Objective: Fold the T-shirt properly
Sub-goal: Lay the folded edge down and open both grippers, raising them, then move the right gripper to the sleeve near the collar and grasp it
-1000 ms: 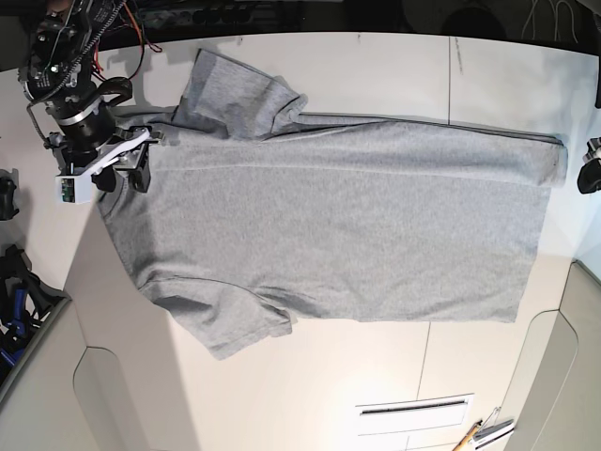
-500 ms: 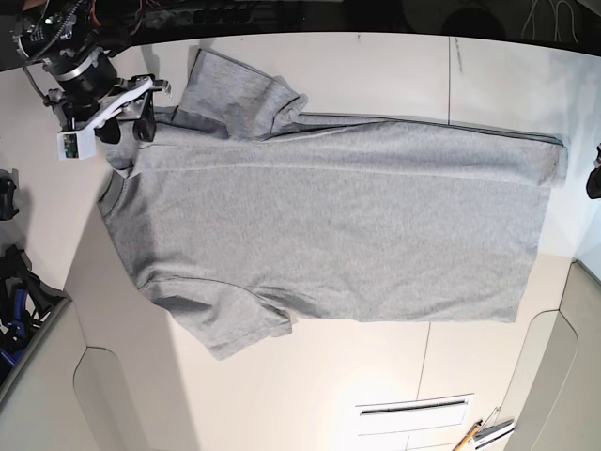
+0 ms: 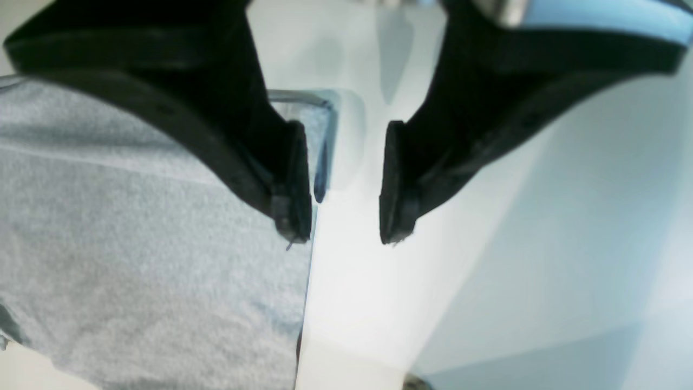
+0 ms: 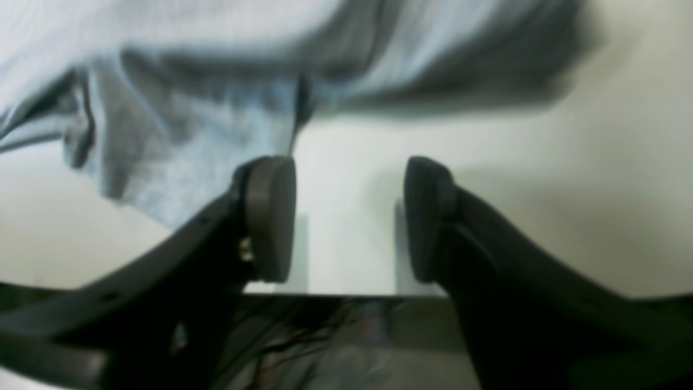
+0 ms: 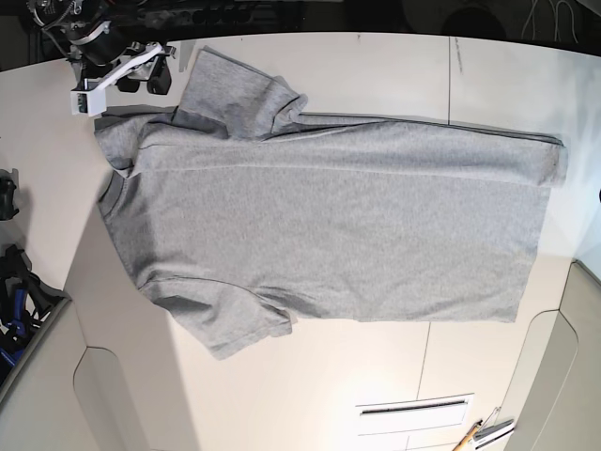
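Note:
The light grey T-shirt (image 5: 338, 225) lies spread flat on the white table (image 5: 376, 70), plain side up. Its neck points to the base view's left and its hem to the right, and its upper long edge is folded over. My right gripper (image 5: 146, 83) is open and empty at the far left corner, just beside the upper sleeve. In the right wrist view my right gripper (image 4: 349, 216) hangs over bare table with rumpled shirt cloth (image 4: 189, 124) beyond it. My left gripper (image 3: 344, 216) is open and empty beside the shirt's hem corner (image 3: 135, 244). It is out of the base view.
A pen and small tools (image 5: 484, 432) lie at the front right, next to a slotted white panel (image 5: 413, 409). Dark equipment (image 5: 14, 282) sits off the table's left edge. Black cables run along the back edge (image 5: 235, 14).
My right arm has drawn back from the shirt's neck and shoulder toward the table's far left corner. My left gripper has slid out of the base view at the right edge.

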Robot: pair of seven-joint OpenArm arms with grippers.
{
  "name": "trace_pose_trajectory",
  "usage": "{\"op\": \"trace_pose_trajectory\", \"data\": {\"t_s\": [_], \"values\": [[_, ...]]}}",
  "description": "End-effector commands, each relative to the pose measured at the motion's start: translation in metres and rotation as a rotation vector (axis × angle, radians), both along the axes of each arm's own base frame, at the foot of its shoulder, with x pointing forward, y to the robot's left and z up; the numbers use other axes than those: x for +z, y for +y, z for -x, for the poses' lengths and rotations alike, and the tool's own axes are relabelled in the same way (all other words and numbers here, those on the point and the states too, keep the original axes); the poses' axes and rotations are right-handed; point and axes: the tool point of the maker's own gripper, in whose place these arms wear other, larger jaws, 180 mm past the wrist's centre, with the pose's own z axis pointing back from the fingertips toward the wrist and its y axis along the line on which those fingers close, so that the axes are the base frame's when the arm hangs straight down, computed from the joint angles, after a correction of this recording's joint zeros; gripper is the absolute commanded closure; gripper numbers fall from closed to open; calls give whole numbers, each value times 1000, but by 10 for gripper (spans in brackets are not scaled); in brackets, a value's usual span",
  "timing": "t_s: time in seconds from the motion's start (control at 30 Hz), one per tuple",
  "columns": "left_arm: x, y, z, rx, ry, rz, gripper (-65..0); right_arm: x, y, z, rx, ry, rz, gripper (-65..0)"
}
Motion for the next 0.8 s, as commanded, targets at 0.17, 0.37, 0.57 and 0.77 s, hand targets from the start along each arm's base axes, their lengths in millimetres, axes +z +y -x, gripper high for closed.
{"op": "trace_pose_trajectory", "data": {"t_s": [0.17, 0.37, 0.57, 0.77], "values": [[36, 13, -14, -27, -60, -67, -255, -19, 16, 14, 5, 31, -120, -317], [40, 14, -15, -29, -66, -75, -255, -19, 29, 18, 34, 49, -187, -317], [40, 14, -15, -29, -66, -75, -255, -18, 53, 22, 108, 64, -241, -317], [40, 14, -15, -29, -65, -74, -255, -16, 82, 23, 185, 70, -281, -316]]}}
